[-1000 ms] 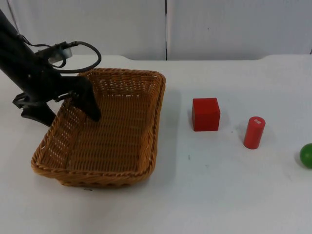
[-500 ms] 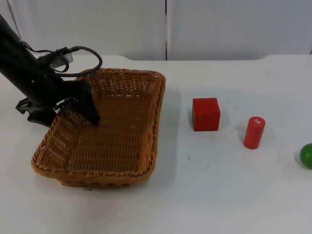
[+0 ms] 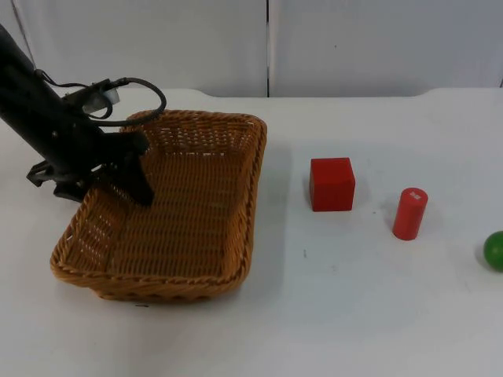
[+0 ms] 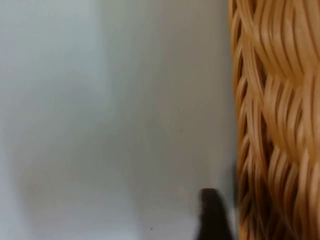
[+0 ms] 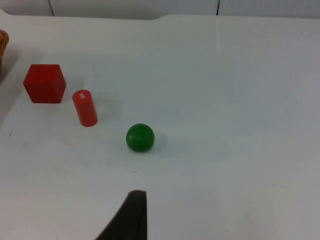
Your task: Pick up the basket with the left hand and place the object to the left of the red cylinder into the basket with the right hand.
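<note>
Table (image 3: 377, 314): white, bearing all items.

Basket (image 3: 189, 236): wicker, left half of the top view, flat on the table, not yet lifted.

Left gripper (image 3: 102, 184): at the basket's left wall, fingers astride it, one inside, one outside, not visibly clamped. Over the last second it has drawn slightly down-frame along the wall, so I judge the grasp is still being set.

Cube (image 3: 332, 184): red, centre-right, just left of the cylinder (image 3: 409, 213); the item to move, untouched.

Ball (image 3: 494, 250): green, right edge.

Right gripper (image 5: 131, 215): waits apart; finger state cannot be told.
</note>
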